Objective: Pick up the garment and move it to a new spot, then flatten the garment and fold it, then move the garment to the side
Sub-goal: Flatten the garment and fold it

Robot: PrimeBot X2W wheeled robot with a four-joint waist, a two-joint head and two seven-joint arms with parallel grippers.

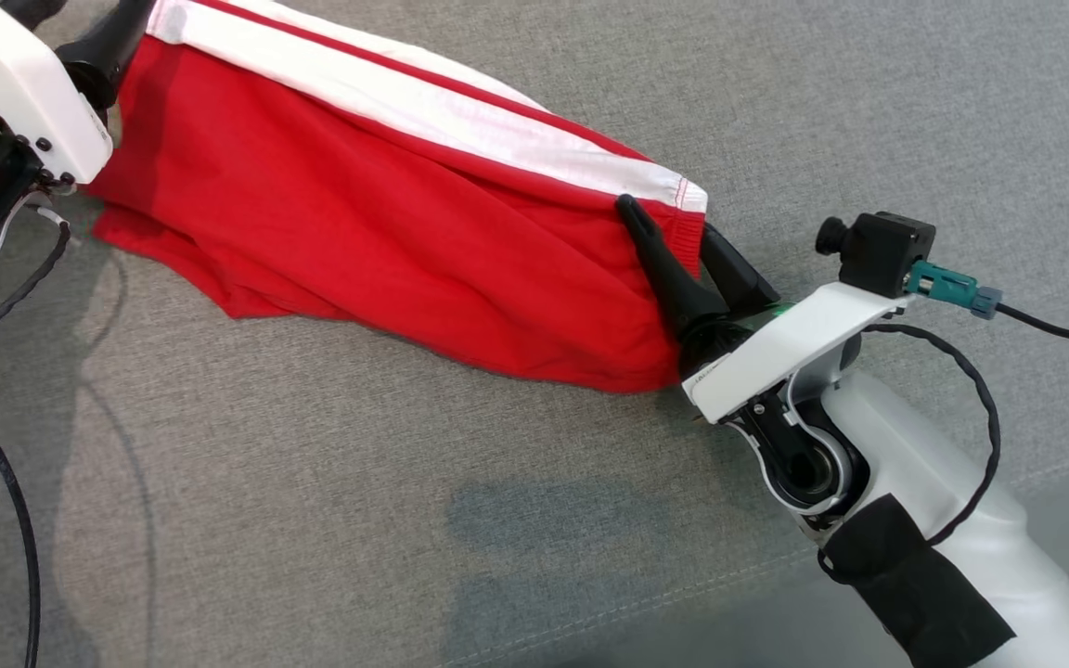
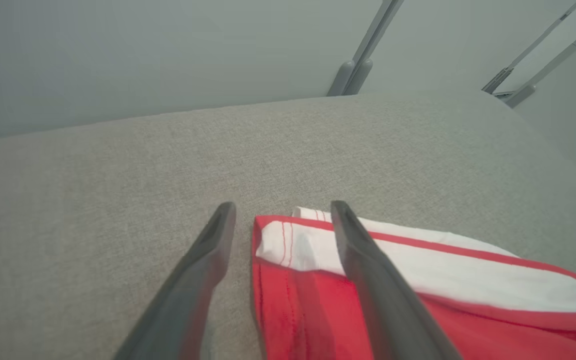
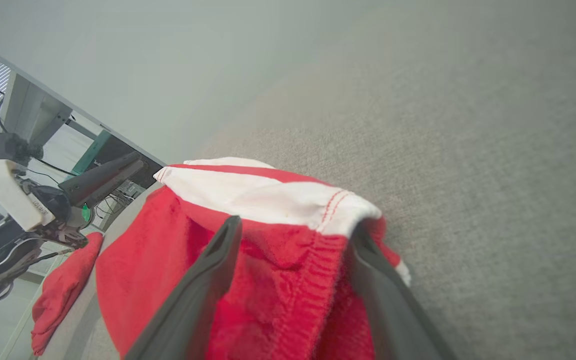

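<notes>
While the red garment (image 1: 386, 213) stretches from upper left to lower right, the left gripper (image 2: 280, 210) and right gripper (image 3: 295, 225) sit at its ends. Both are spread apart.

Red garment (image 1: 386, 213) with a white stripe lies stretched across the grey fabric surface (image 1: 312, 501). Right gripper (image 1: 669, 224) at its right end, fingers apart, one atop the cloth. Left gripper (image 1: 89, 32) at its upper-left end.

The garment (image 1: 386, 213) runs off the head view's top edge.
</notes>
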